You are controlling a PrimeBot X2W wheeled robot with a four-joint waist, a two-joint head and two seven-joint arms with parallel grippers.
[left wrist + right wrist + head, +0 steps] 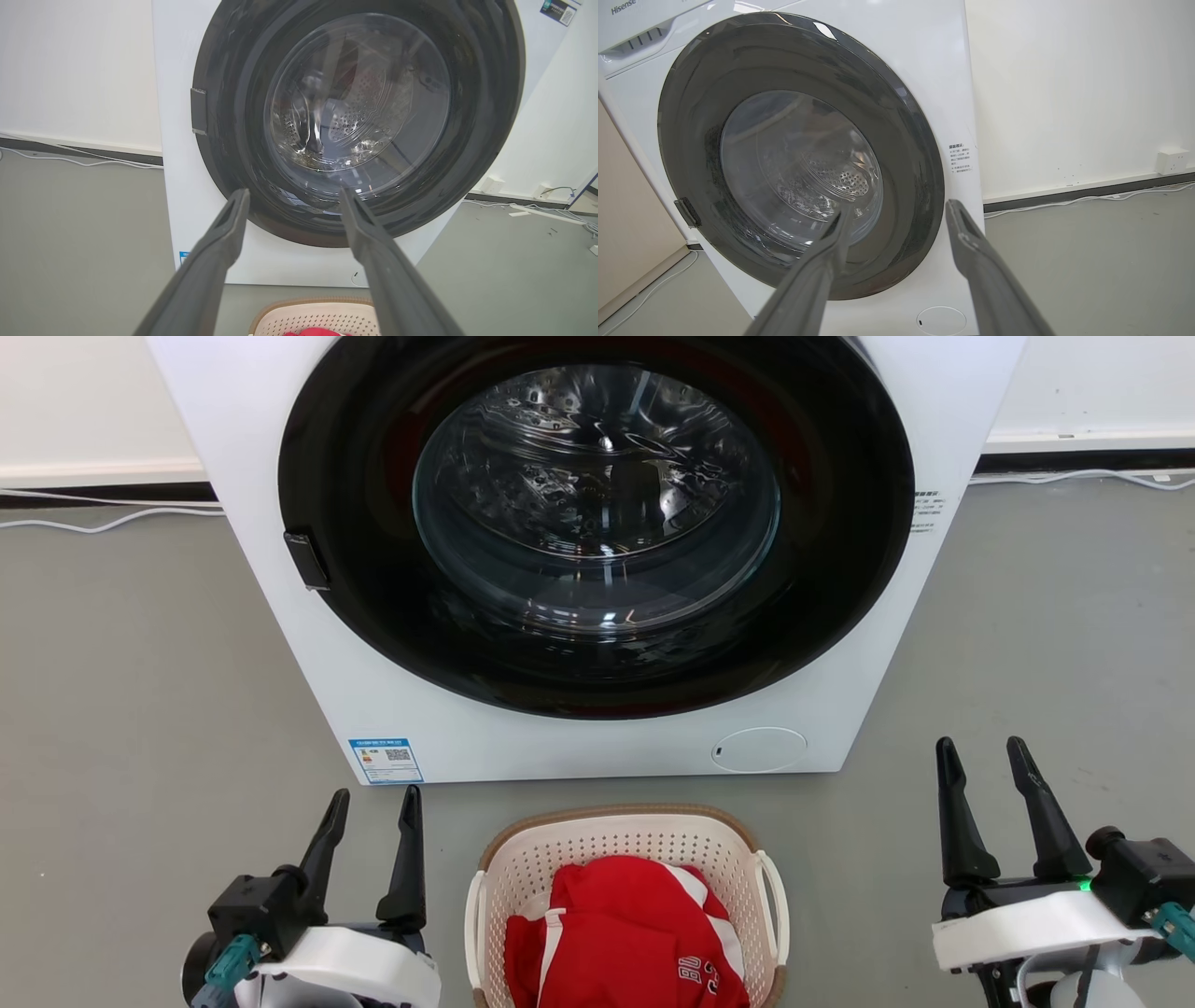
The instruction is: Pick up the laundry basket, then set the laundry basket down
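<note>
The laundry basket [523,877], cream-white and perforated with a tan rim and white loop handles, sits on the grey floor at the bottom centre of the head view, holding a red and white garment [625,933]. My left gripper [373,803] stands open to the basket's left, apart from it. Off to the basket's right, farther away, my right gripper [982,754] is open too. The left wrist view catches the basket's far rim [317,303] at the bottom edge, below that gripper [294,196] and its spread fingers. The right gripper [901,210] points at the washer.
A white front-loading washing machine [822,709] with a shut dark round door [597,523] stands just behind the basket. Grey floor [140,691] stretches to both sides. White cables [93,523] run along the wall base behind, and a wall socket [1171,161] sits at the right.
</note>
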